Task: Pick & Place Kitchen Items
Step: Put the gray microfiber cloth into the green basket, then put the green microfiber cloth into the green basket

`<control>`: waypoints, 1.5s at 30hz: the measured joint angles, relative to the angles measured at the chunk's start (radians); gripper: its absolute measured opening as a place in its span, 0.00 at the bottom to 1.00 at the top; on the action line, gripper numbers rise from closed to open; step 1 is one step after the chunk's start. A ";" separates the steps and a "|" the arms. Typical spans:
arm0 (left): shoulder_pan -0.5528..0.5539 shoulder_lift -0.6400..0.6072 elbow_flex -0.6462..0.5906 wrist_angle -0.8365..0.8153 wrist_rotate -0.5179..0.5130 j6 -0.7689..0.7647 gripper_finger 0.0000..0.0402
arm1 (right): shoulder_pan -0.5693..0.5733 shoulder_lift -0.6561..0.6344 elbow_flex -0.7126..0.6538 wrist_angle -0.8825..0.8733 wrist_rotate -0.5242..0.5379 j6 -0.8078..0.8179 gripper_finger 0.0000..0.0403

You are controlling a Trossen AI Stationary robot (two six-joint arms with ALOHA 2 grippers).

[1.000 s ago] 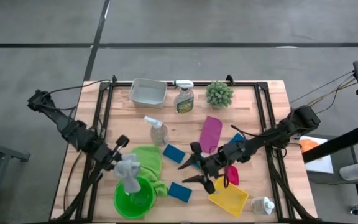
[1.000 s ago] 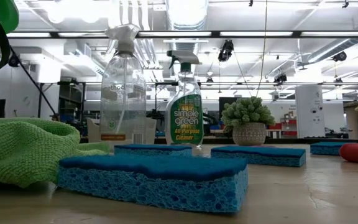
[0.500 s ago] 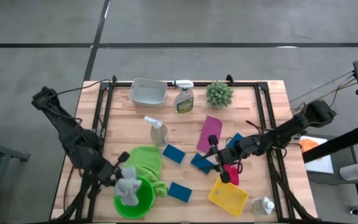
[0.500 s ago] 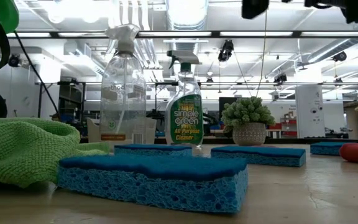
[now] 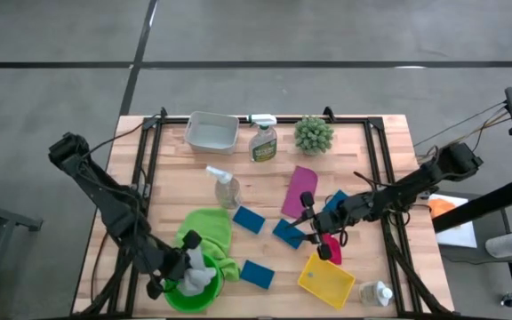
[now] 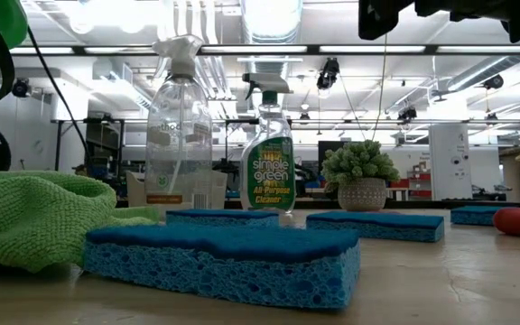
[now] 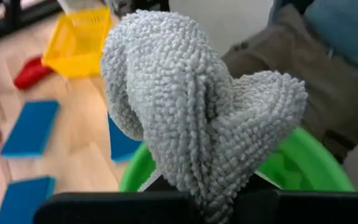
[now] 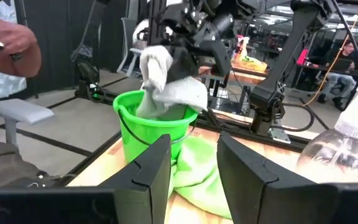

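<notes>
Clamped tight on the grey cloth [image 5: 198, 268], the left gripper [image 5: 188, 267] is hanging right over the green bucket [image 5: 177, 293], with the bunched cloth drooping into the bucket's mouth. From that arm's wrist camera the grey cloth [image 7: 197, 118] is filling most of the picture, the bucket rim [image 7: 309, 158] curving just beneath it. Draped against the bucket's side, just beyond those jaws, the green cloth [image 5: 210, 234] is lying crumpled on the wooden table [image 5: 172, 191], and a blue sponge [image 5: 257, 274] is sitting close beside it.

Across the table the right gripper [image 5: 314, 227] is hovering with its jaws parted and nothing between them; its two dark fingers [image 8: 157, 168] are standing apart in its own wrist view, facing the bucket [image 8: 151, 127]. Directly under those jaws another blue sponge [image 5: 288, 234] is lying flat, with a third blue sponge [image 5: 248, 219] a little farther toward the left arm. The small red item [image 5: 331, 249] is resting just behind the right jaws, the pink cloth [image 5: 301, 189] is lying near them toward the far edge, and the yellow basket [image 5: 326, 280] is sitting near them toward the near edge, with the small white bottle [image 5: 375, 292] beside it.

Farther off, a clear spray bottle [image 5: 225, 187] is standing mid-table, while a green-labelled spray bottle [image 5: 263, 140], a grey bin [image 5: 212, 132] and the potted plant [image 5: 313, 134] are lining the far edge.
</notes>
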 joint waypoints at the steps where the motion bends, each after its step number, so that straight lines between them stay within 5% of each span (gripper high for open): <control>1: 0.000 0.004 0.000 -0.012 0.003 -0.013 0.02 | 0.000 0.001 0.000 0.002 0.003 0.000 0.31; 10: -0.002 0.011 0.000 -0.079 0.100 -0.084 0.25 | 0.000 0.004 0.001 0.002 0.016 0.003 0.31; 25: -0.003 0.006 0.016 -0.185 0.102 -0.134 0.68 | 0.000 0.004 0.002 0.002 0.017 0.008 0.31; 35: -0.003 0.006 0.156 -0.337 0.083 -0.136 0.72 | 0.000 0.004 0.002 0.001 0.017 0.008 0.31; 45: 0.046 0.007 0.151 -0.348 -0.219 -0.254 0.72 | 0.000 0.004 0.002 0.001 0.017 0.010 0.31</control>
